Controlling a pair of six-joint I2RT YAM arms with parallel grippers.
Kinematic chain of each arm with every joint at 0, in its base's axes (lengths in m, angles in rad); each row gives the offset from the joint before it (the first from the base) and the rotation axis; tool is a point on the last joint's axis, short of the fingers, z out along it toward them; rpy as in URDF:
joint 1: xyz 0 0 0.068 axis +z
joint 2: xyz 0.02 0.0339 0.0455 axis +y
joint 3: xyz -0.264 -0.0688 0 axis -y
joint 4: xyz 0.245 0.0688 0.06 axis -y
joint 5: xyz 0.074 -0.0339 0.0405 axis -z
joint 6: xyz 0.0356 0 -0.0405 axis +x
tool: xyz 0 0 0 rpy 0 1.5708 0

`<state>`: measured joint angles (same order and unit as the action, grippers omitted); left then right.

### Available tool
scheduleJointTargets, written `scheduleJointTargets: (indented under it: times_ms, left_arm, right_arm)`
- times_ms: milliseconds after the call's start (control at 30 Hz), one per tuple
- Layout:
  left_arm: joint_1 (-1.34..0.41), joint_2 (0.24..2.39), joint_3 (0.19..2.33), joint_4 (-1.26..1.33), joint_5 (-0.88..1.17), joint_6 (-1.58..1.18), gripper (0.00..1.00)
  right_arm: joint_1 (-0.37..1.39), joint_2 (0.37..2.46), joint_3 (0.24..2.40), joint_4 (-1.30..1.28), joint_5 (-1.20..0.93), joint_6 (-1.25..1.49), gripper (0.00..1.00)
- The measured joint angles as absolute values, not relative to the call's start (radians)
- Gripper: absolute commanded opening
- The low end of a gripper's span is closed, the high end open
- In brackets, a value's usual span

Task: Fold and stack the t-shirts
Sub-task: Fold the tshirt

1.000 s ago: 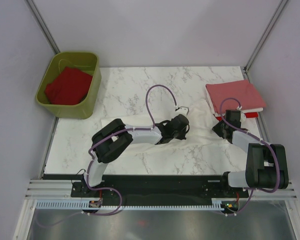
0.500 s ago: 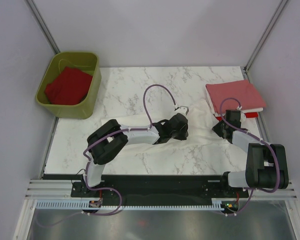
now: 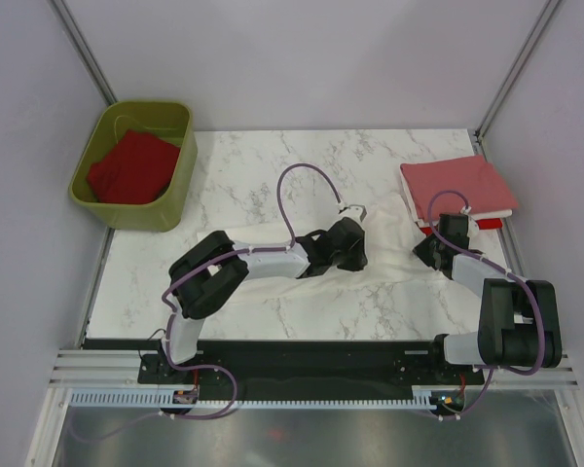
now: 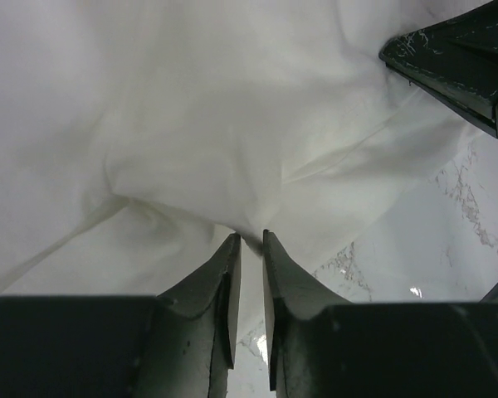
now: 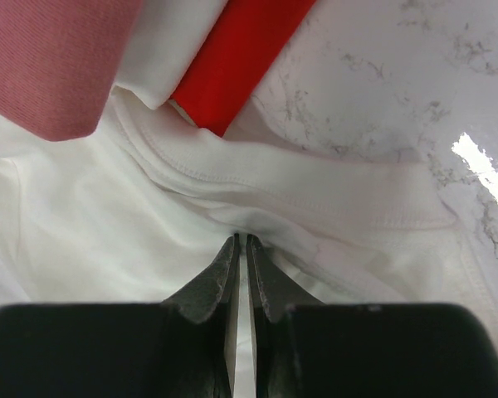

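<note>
A white t-shirt [image 3: 391, 243] lies crumpled across the middle of the marble table. My left gripper [image 3: 357, 255] is down on its middle. In the left wrist view the left gripper [image 4: 251, 239] is slightly open at a fold of the white t-shirt [image 4: 191, 124]. My right gripper [image 3: 427, 254] is at the shirt's right end. In the right wrist view the right gripper [image 5: 241, 239] is shut on the white t-shirt [image 5: 108, 224] near a stitched hem. A folded salmon pink t-shirt [image 3: 457, 185] tops a stack at the back right, with a red t-shirt [image 5: 241, 58] under it.
An olive-green tub [image 3: 175, 190] at the back left holds a bright red t-shirt [image 3: 131, 165]. The stack sits close to the right arm, with the pink t-shirt [image 5: 50, 58] just past its fingers. Frame posts stand at both back corners. The right gripper's body [image 4: 461, 58] shows in the left wrist view.
The left arm has moved only slightly. The right arm has not moved.
</note>
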<state>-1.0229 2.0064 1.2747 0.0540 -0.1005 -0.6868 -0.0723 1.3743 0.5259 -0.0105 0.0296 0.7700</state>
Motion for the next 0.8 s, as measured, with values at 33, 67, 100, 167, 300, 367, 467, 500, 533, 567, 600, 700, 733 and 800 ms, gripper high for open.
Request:
scheduleJointTargets:
  times_ms: [33, 67, 100, 167, 300, 367, 467, 500, 533, 567, 600, 700, 733, 800]
  left_arm:
    - [-1.021, 2.007, 1.278, 0.054, -0.100, -0.691, 0.16]
    - [-1.017, 2.008, 1.280, 0.054, -0.100, -0.694, 0.14]
    - [-1.016, 2.008, 1.282, 0.054, -0.099, -0.695, 0.09]
    - [-1.012, 2.008, 1.284, 0.055, -0.097, -0.700, 0.02]
    - [-1.010, 2.008, 1.283, 0.059, -0.075, -0.712, 0.02]
    - [-1.010, 2.007, 1.274, 0.071, -0.065, -0.719, 0.02]
    - [-1.010, 2.003, 1.248, 0.084, -0.046, -0.732, 0.02]
    - [-1.010, 2.000, 1.237, 0.085, -0.043, -0.737, 0.02]
    - [-1.010, 1.996, 1.227, 0.086, -0.041, -0.742, 0.02]
    - [-1.010, 1.990, 1.217, 0.087, -0.038, -0.746, 0.02]
    - [-1.010, 1.983, 1.207, 0.088, -0.034, -0.751, 0.02]
    - [-1.010, 1.961, 1.187, 0.097, -0.023, -0.759, 0.02]
    - [-1.010, 1.953, 1.182, 0.105, -0.021, -0.762, 0.02]
    - [-1.010, 1.940, 1.177, 0.115, -0.020, -0.767, 0.02]
  right_arm:
    - [-0.072, 1.374, 0.526, -0.010, 0.030, 0.770, 0.15]
    - [-0.072, 1.374, 0.526, -0.010, 0.030, 0.770, 0.15]
    - [-0.072, 1.374, 0.526, -0.010, 0.030, 0.770, 0.15]
    - [-0.073, 1.374, 0.526, -0.010, 0.029, 0.770, 0.15]
    - [-0.076, 1.374, 0.526, -0.010, 0.025, 0.770, 0.15]
    - [-0.076, 1.374, 0.526, -0.010, 0.023, 0.770, 0.16]
    - [-0.076, 1.374, 0.526, -0.011, 0.023, 0.770, 0.17]
    - [-0.076, 1.372, 0.526, -0.012, 0.023, 0.770, 0.20]
    - [-0.076, 1.367, 0.525, -0.016, 0.024, 0.769, 0.22]
    - [-0.076, 1.356, 0.521, -0.022, 0.027, 0.764, 0.27]
    - [-0.076, 1.336, 0.511, -0.030, 0.030, 0.762, 0.30]
    - [-0.076, 1.254, 0.475, -0.060, 0.041, 0.751, 0.46]
    - [-0.076, 1.219, 0.464, -0.070, 0.047, 0.747, 0.50]
    - [-0.076, 1.158, 0.448, -0.079, 0.056, 0.741, 0.54]
